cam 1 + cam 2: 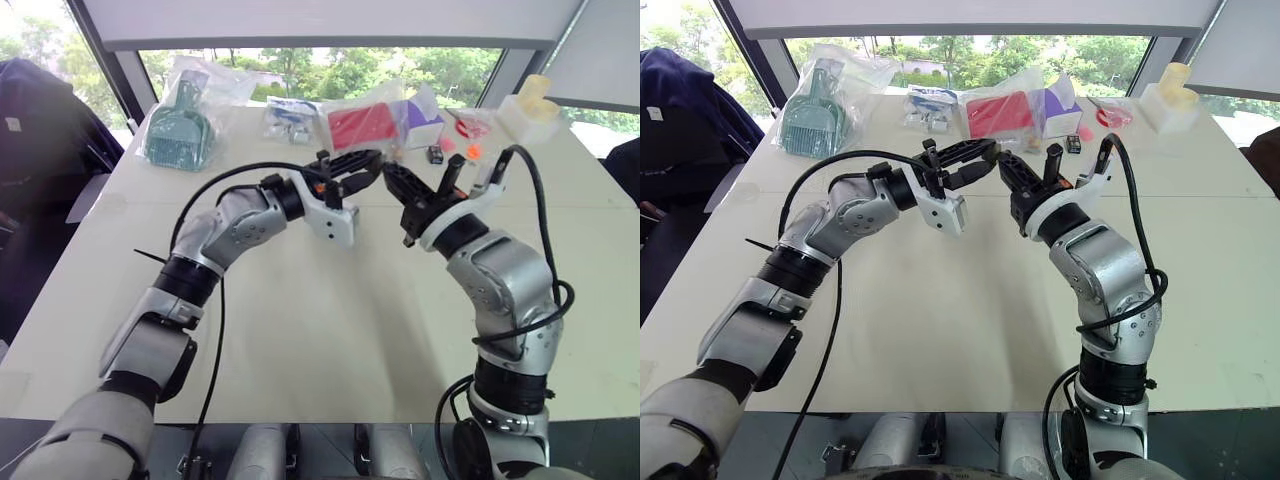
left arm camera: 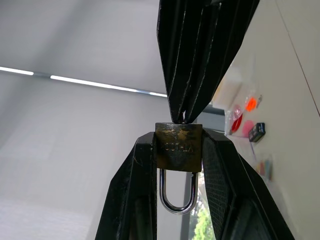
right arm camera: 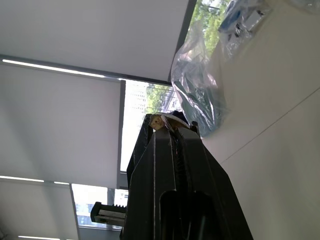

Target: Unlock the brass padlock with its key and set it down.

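Observation:
The brass padlock is clamped between the fingers of my left gripper, which is shut on its body. Its silver shackle loops back towards the wrist. My right gripper meets the padlock's far face tip to tip, held shut. A sliver of silvery metal, the key, shows at its fingertips against the brass. Both grippers hang above the table's far half, the left gripper and the right gripper touching noses. The rest of the key is hidden between the fingers.
Along the white table's far edge lie a bagged green scoop, a bagged red pack, a small black box, orange bits and a white block.

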